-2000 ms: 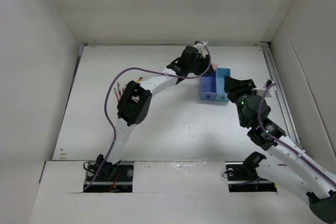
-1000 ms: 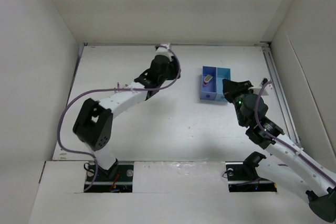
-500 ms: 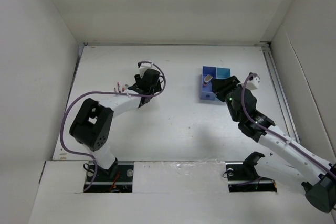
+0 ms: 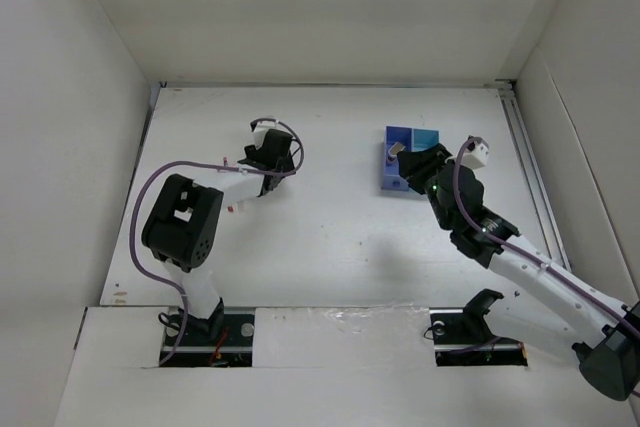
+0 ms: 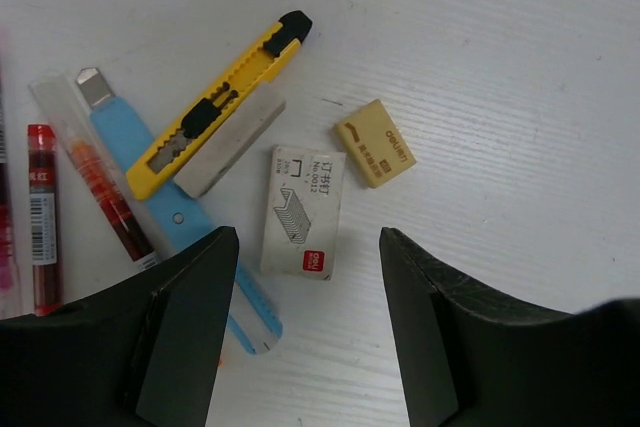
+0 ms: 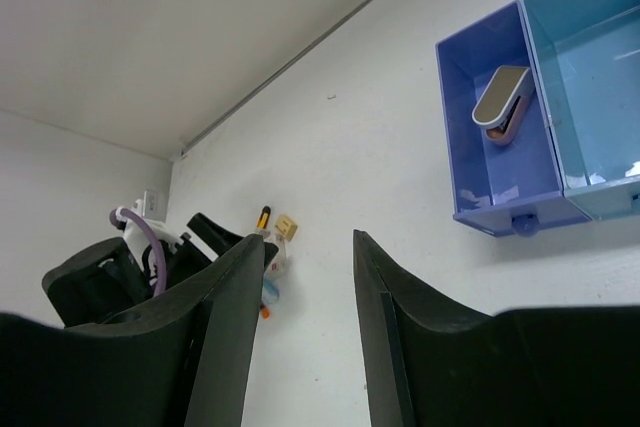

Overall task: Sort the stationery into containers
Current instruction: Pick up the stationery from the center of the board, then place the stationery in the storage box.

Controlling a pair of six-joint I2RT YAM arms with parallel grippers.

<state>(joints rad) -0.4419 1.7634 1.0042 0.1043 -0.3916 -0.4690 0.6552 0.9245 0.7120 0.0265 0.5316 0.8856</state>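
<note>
Item: loose stationery on the tabletop, logged from the staple box.

- Staple box: flat card carton, lying label up, directly under the left tool, whose jaws stood wide apart with nothing between them.
- Beige eraser: just beside the staple box, apart from it.
- White bar and yellow-black knife: laid together aslant, the bar's end near the staple box's corner.
- Light blue cutter and red-and-white pens: the cutter reaching close to the staple box's lower left corner, the pens beyond it.
- Blue box: well apart from the staple box; a grey-and-pink piece lay in its darker compartment, and the lighter one showed nothing inside.
- Right tool: near the blue box, jaws parted, holding nothing.

Handling, as judged: the staple box is probably stiff, small and dense, best pinched across its narrow width at mid-length. The eraser is likely light and grippy. The knife is smooth and long, so it should be taken at the middle. The pens are thin and apt to roll.
</note>
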